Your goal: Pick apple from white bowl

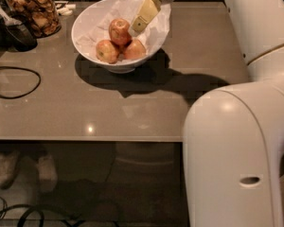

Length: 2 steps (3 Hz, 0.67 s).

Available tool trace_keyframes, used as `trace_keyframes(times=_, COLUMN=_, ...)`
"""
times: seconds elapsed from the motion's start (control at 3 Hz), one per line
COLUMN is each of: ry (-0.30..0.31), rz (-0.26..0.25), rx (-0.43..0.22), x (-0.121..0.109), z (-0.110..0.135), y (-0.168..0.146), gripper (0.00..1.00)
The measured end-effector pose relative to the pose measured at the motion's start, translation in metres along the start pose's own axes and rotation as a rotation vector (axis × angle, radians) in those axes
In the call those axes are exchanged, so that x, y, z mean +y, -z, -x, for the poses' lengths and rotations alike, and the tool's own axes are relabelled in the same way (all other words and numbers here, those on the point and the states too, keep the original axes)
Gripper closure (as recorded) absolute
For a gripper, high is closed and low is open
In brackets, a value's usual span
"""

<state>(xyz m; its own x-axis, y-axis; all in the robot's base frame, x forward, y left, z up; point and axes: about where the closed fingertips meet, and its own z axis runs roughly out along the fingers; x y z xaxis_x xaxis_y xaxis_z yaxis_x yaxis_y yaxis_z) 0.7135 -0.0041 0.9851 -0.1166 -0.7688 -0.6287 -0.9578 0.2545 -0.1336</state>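
Observation:
The white bowl (90, 25) lined with crumpled white paper stands at the far middle of the table. Three apples lie in it. The apple (119, 30), red with a pale patch, sits on top at the back. A yellower apple (107, 51) and a pinkish one (135, 50) lie in front of it. My gripper (136, 24) reaches down from the top into the bowl, its pale yellow fingers (144, 14) just right of the top apple, close to or touching it.
A glass jar of brown snacks (33, 11) and a dark pan (16, 34) stand at the far left. A black cable (14, 82) loops on the table's left. My white arm (236, 141) fills the right foreground. The table's front edge (85, 138) runs across.

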Motion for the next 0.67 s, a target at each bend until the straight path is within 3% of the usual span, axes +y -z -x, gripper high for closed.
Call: trace_keyframes(times=0.67, ry=-0.028, rz=-0.004, rx=0.011, x=-0.0175, z=-0.0052, y=-0.0114, gripper=0.13)
